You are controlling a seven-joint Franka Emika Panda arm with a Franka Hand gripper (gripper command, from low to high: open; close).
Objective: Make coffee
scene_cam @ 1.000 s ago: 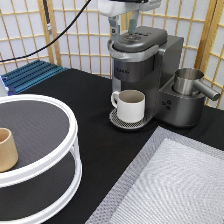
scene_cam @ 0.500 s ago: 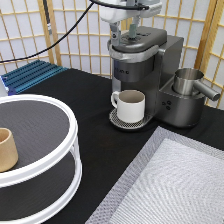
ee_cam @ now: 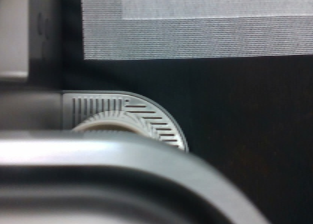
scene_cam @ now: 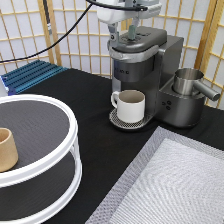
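Gripper [scene_cam: 131,34] sits on the coffee maker's [scene_cam: 145,75] lid, open and holding nothing; white mug [scene_cam: 131,106] on drip tray [scene_cam: 116,119].

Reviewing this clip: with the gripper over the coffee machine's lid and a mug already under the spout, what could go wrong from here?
1. The gripper sits at the rim of the coffee machine lid; an off-centre push might slip off.
2. A hard press could nudge the machine and shift the white mug on its drip tray, spilling coffee.
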